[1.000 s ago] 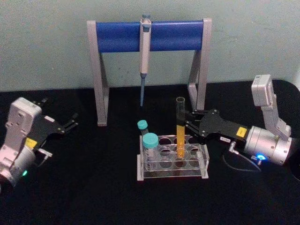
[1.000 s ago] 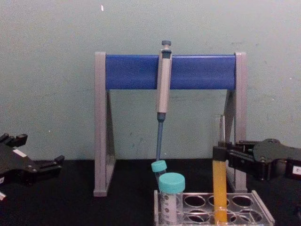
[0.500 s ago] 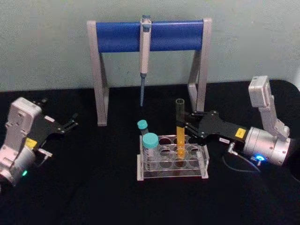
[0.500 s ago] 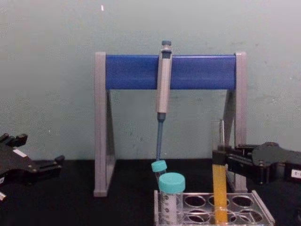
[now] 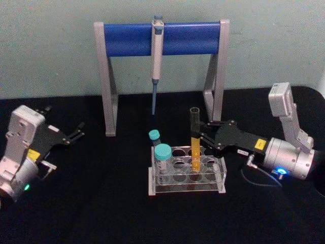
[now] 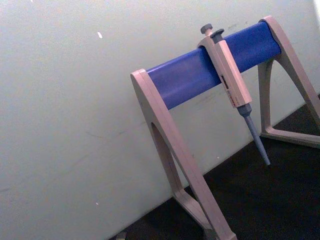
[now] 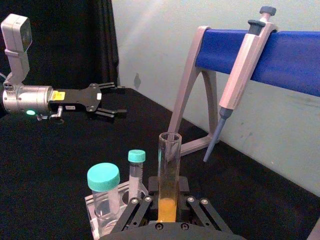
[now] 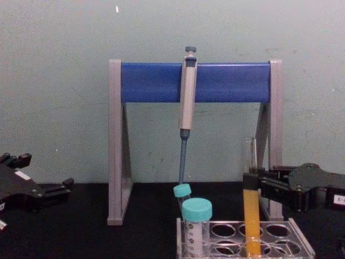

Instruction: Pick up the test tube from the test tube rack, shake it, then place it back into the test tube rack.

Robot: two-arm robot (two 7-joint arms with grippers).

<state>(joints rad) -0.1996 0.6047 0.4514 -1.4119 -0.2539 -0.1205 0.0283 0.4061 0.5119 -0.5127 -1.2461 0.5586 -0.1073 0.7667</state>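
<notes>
**A:** Gripping anything, that right gripper (image 5: 201,136)?

**B:** Yes. Its fingers are drawn in on the test tube (image 5: 195,133) from both sides. They meet the glass about halfway up, near the top of the orange-yellow liquid. The arm reaches in from the right, level over the black table (image 5: 101,208).

**A:** And where does the tube stand?

**B:** Upright in the test tube rack (image 5: 186,189), with its foot down in a hole of the back row, right of the middle. The open mouth stands well above the rack's top plate. From the chest view the liquid column runs from the rack up to the level of the fingers, with clear glass above.

**A:** Anything else in the rack?

**B:** Two teal-capped tubes (image 5: 163,154) sit at its left end, apart from the test tube.

**A:** The left gripper (image 5: 77,133)?

**B:** Parked far to the left above the table, fingers spread apart and holding nothing. It is well apart from the rack.

**A:** Behind all that?

**B:** A pipette stand (image 5: 129,39) with a blue bar, and a pipette (image 5: 157,53) hanging from the bar, tip down.
</notes>
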